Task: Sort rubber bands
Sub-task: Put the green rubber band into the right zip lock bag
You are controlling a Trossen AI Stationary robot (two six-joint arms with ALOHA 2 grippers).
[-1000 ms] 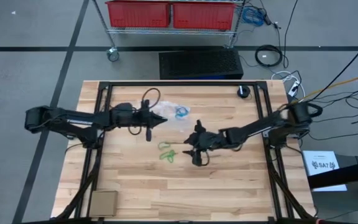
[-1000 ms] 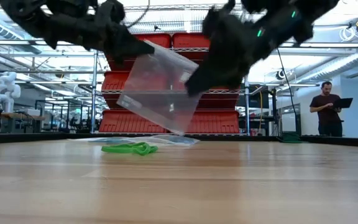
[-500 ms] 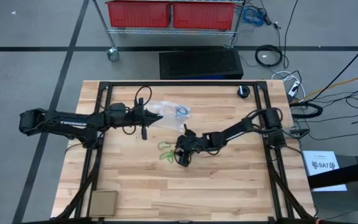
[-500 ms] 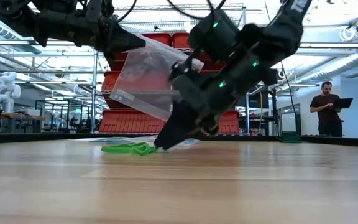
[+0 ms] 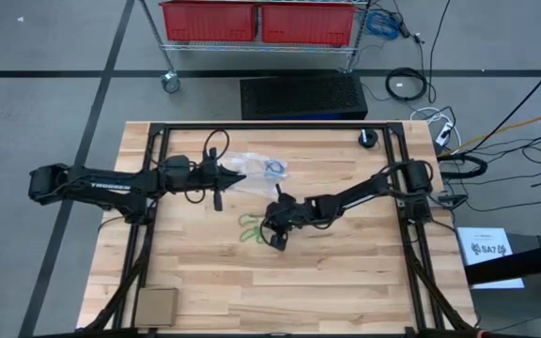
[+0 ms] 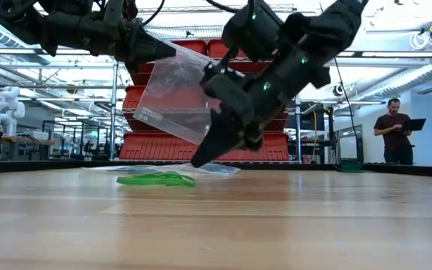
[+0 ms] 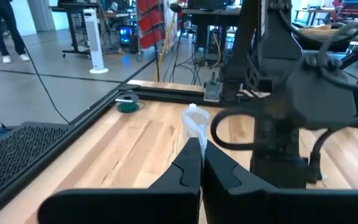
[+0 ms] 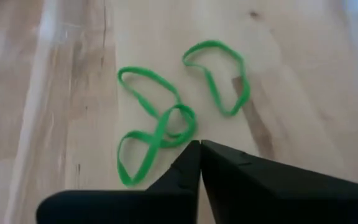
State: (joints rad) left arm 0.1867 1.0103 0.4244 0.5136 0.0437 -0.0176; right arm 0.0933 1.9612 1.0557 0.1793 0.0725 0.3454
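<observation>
Green rubber bands (image 5: pixel 250 228) lie flat on the table's middle; they also show in the low view (image 6: pixel 156 178) and the right wrist view (image 8: pixel 160 127). My right gripper (image 6: pixel 201 160) is shut and empty. It points down just above the table, at the bands' right side (image 8: pixel 197 145). My left gripper (image 5: pixel 239 176) is shut on a clear plastic bag (image 6: pixel 175 97), held above the table. A second clear bag (image 5: pixel 269 169) with blue rubber bands lies flat on the table behind. My left gripper pinches the clear bag's upper edge (image 7: pixel 194 124) between its two shut fingers, coming level from the table's left. A short piece of the edge sticks out past the fingertips. The bag (image 6: pixel 172 105) hangs below the fingers, tilted, clear of the table.
A black frame (image 5: pixel 158 136) runs round the table top. A small dark round thing (image 5: pixel 369 139) sits at the far right corner, a cardboard piece (image 5: pixel 156 305) at the near left. A person (image 6: pixel 397 131) stands far off in the room. Bare wood lies toward the near edge.
My right gripper has gone toward the table's left and down to the green bands, its tip reaching the table beside them, then risen a little. The bands still lie on the table, spread slightly wider. The held bag has swung a little toward the left.
</observation>
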